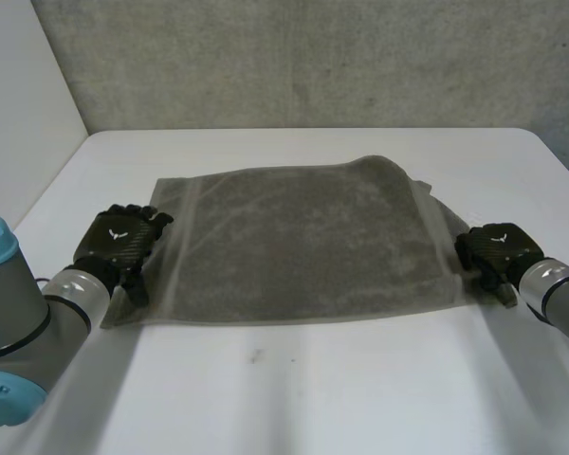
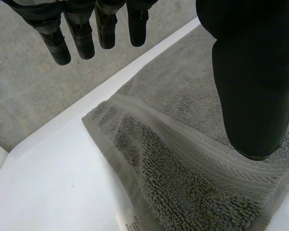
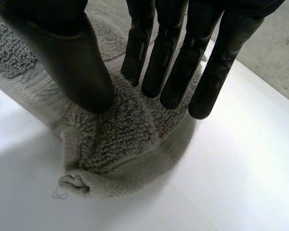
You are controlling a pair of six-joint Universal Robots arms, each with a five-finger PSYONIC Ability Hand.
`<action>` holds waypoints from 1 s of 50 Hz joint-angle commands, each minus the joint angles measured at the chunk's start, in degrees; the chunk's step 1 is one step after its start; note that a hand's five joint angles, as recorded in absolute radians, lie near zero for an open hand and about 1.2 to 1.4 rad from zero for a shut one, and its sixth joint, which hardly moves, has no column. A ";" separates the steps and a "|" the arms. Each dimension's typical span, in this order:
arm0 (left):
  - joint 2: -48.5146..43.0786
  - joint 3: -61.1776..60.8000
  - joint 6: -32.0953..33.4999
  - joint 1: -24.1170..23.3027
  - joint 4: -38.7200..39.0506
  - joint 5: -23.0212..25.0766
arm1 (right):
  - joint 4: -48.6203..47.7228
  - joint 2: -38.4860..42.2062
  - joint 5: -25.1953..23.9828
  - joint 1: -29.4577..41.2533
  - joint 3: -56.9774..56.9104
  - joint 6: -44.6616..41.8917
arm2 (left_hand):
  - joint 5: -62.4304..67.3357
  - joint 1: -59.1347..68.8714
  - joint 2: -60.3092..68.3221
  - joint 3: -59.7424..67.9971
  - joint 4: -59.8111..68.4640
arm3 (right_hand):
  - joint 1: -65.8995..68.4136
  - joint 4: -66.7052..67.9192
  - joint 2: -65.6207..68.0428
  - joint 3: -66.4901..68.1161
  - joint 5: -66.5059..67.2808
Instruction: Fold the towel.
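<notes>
A grey towel [image 1: 294, 237] lies spread flat on the white table [image 1: 313, 389]. My left hand [image 1: 119, 242] hovers at the towel's left edge, near its front left corner. In the left wrist view its fingers [image 2: 82, 38] are straight and open, and the thumb [image 2: 250, 72] hovers over the towel's ribbed band [image 2: 202, 159]. My right hand [image 1: 493, 248] is at the towel's right edge, near the front right corner. In the right wrist view the thumb [image 3: 72, 57] and fingers [image 3: 183, 62] close on a raised bunch of towel [image 3: 120, 139] between them.
A grey wall [image 1: 313, 57] rises behind the table's far edge, and a white wall [image 1: 19, 95] stands at the left. Bare table lies in front of the towel. A small white label [image 2: 127, 221] peeks out at the towel's edge under the left hand.
</notes>
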 commanded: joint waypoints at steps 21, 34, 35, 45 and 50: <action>0.20 -0.24 0.88 -0.02 -0.09 0.76 | 0.79 -9.64 -1.13 -0.88 5.35 7.45 | -0.36 0.97 1.43 1.37 1.38 | 18.97 19.57 20.02 20.19 19.81; -3.76 0.81 0.97 -0.02 -0.26 0.76 | 0.79 -9.73 -1.65 -0.88 6.76 7.01 | 1.15 2.48 2.95 2.88 2.90 | 18.97 19.57 20.02 20.19 19.81; -4.46 1.07 0.97 -0.02 -0.52 0.76 | 0.79 -9.73 -1.57 -0.97 6.67 7.01 | 1.15 2.48 2.95 2.88 2.90 | 18.97 19.57 20.02 20.19 19.81; -6.92 1.78 3.78 -0.02 -1.41 0.68 | 0.52 -9.55 -1.74 -0.97 6.67 7.01 | 1.66 2.98 3.45 3.39 3.40 | 18.97 19.57 20.02 20.19 19.81; -8.42 2.22 6.15 0.07 -1.58 0.68 | 0.17 -9.46 -1.74 -0.97 6.67 7.01 | 1.82 3.15 3.62 3.56 3.57 | 18.97 19.57 20.02 20.19 19.81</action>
